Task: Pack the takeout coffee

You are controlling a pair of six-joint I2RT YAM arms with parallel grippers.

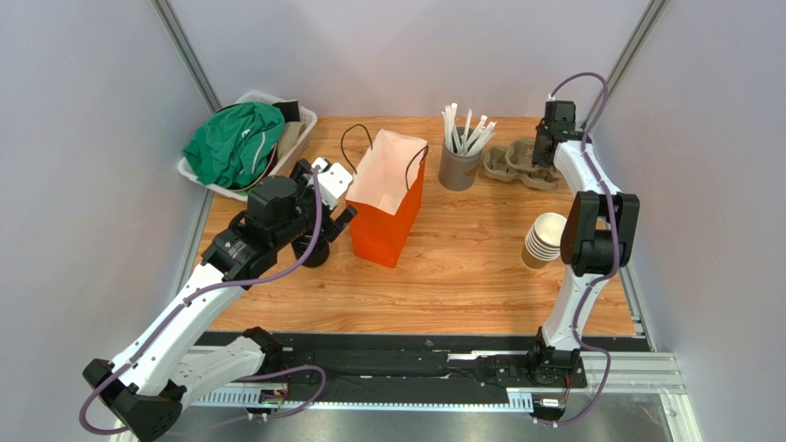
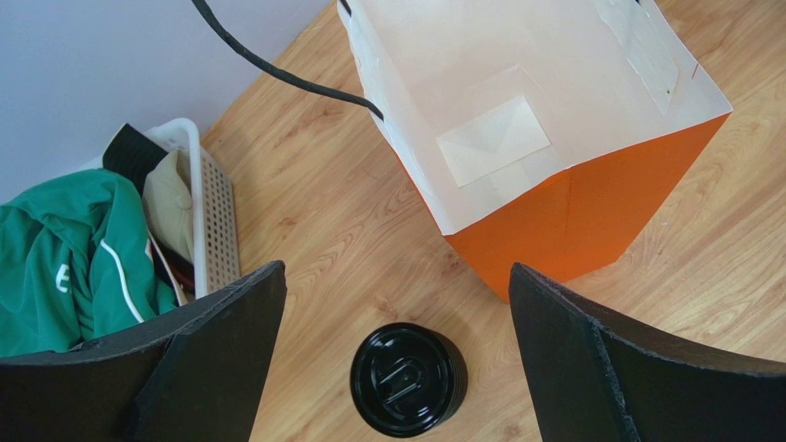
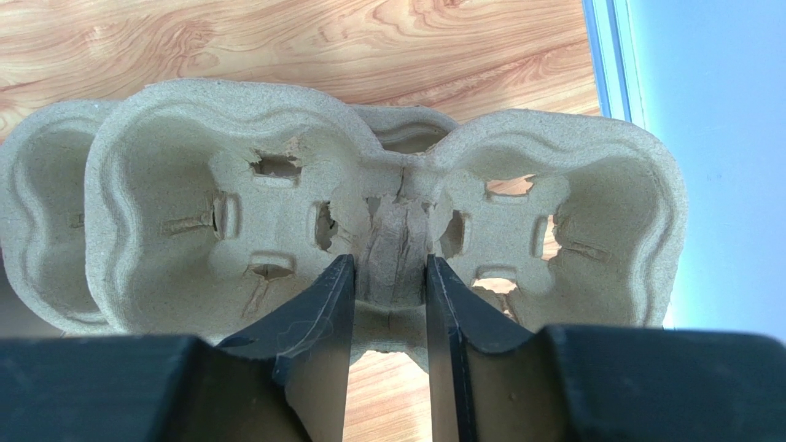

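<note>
A stack of round black lids stands on the wooden table, just left of the orange paper bag (image 2: 572,221). The stack's side looks dark and ribbed, and no tan cup shows under it. From above, the stack of lids is a dark shape (image 1: 314,252) under my left arm. My left gripper (image 2: 397,269) hangs above it, open wide, with a finger on each side and touching nothing. My right gripper (image 3: 389,262) is at the back right, shut on the middle ridge of a moulded cardboard cup carrier (image 3: 166,147).
The orange bag (image 1: 392,198) stands open with its white inside showing. A grey cup of white straws (image 1: 458,164) and the cup carriers (image 1: 517,164) are behind it. A stack of tan cups (image 1: 544,241) stands by the right arm. A white basket (image 1: 304,124) of green cloth sits back left.
</note>
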